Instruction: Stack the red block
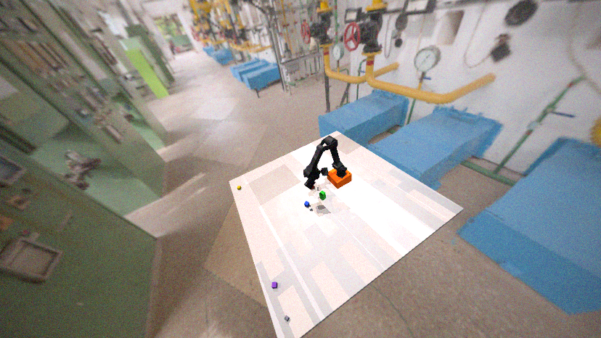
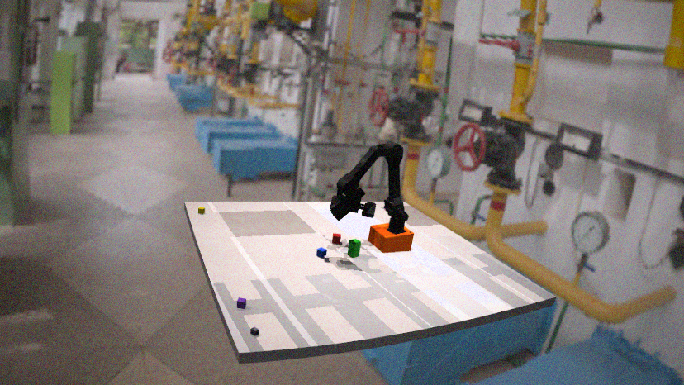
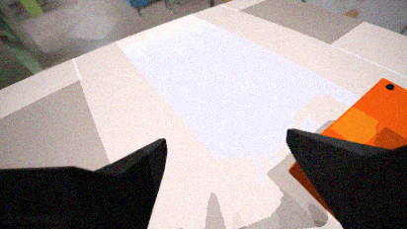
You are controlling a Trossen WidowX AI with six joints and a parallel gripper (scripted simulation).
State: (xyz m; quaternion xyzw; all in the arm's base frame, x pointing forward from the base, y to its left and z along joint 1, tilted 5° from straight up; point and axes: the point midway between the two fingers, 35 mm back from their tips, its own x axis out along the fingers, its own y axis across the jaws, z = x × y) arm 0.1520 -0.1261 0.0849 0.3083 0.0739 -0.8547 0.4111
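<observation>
The pincer (image 2: 339,213) is held wide open with nothing between its jaws, raised above the table (image 2: 268,287) and just beside the orange base (image 2: 404,241) on which the arm is mounted. In the wrist view only bare table top and a corner of that base are seen past the two dark fingers; no block is framed, so a grasp has presumably not yet been lined up. The red block (image 2: 336,238) is found on the table near the orange base, below the pincer and a little forward of it. The green tower (image 2: 353,247) stands upright between the red block and the base (close enough that a careless sweep could topple it). A blue block (image 2: 321,252) lies a little farther from the base than the tower. Purple (image 2: 241,302), black (image 2: 254,330) and yellow (image 2: 201,210) blocks are left well apart from the base, seemingly as distractors.
</observation>
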